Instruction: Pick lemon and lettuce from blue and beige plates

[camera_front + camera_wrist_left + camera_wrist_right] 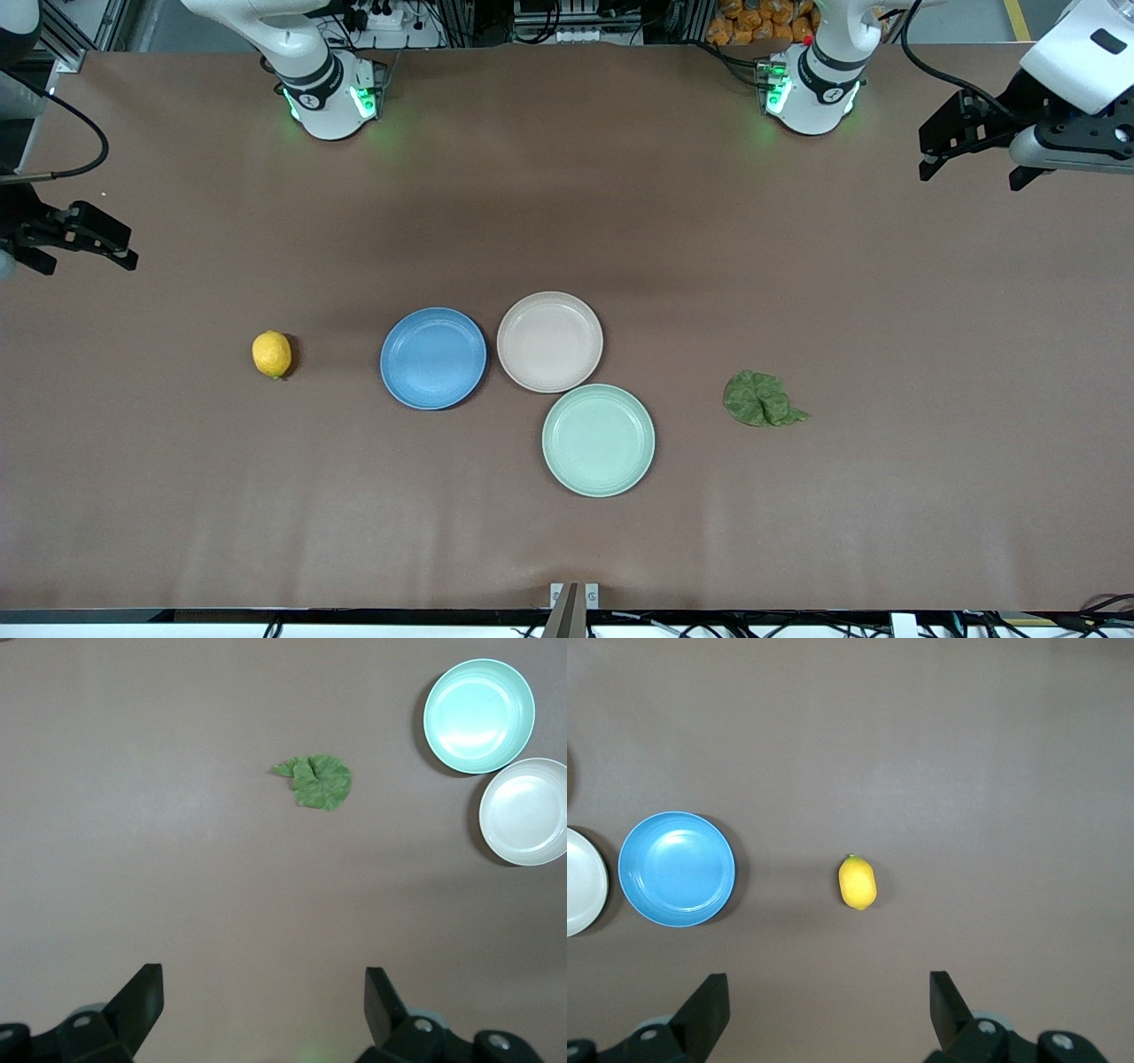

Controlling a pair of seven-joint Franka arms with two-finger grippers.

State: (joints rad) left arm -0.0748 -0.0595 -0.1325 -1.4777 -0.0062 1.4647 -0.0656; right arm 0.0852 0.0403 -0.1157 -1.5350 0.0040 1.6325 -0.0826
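Lemon (271, 354), lettuce (759, 399): on desk (567, 221), plates (433, 358) bare. Left gripper (970, 168), right gripper (84, 248): fingers spread, raised at desk ends. Step: approach pending; next, descend.

Left tool (970, 168) raised, jaws wide, empty. Right tool (84, 257) raised, jaws wide, empty. Both arms waiting.
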